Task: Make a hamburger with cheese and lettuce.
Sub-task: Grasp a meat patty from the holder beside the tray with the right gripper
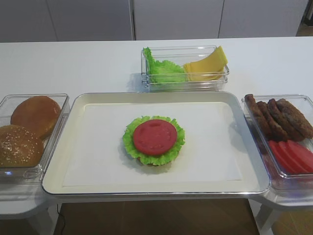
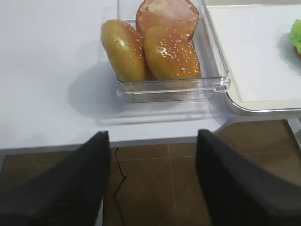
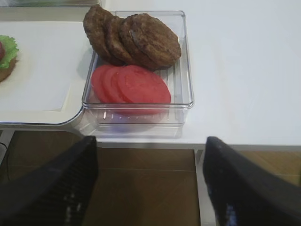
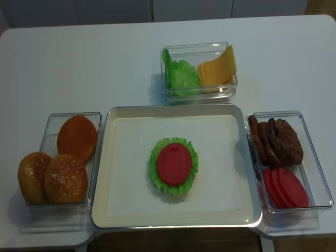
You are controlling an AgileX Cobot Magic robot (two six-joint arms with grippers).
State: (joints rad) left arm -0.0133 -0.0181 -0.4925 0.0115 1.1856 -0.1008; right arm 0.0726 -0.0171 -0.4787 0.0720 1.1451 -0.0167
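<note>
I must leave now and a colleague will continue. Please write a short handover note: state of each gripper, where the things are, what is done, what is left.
Left gripper: open, empty, at the table edge before the bun box.
Right gripper: open, empty, before the box of patties and tomato slices.
Hamburger: mid tray, lettuce with a tomato slice on top.
Cheese: in the far box, beside the spare lettuce.
Done: the stack, up to the tomato.
Left: add cheese, probably close with a bun.

Left pincer (image 2: pixel 150 183) and right pincer (image 3: pixel 150 183) both spread wide, holding nothing.
</note>
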